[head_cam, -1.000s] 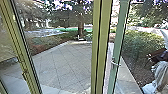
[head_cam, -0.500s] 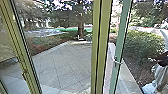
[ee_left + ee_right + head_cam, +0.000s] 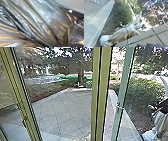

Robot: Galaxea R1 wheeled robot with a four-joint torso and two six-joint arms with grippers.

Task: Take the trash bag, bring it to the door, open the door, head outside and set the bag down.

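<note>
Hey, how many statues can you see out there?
1. It's a pale winged statue in flowing robes, standing outdoors beside a leafy bush, and partly showing at the right edge of the head view. Another could be hidden behind the bush.

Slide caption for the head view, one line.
Door ajar, paved yard beyond the frame, bush off to the right.

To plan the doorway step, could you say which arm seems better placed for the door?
Probably the right: the door is on that side, while the trash bag is close before the left wrist camera.
</note>
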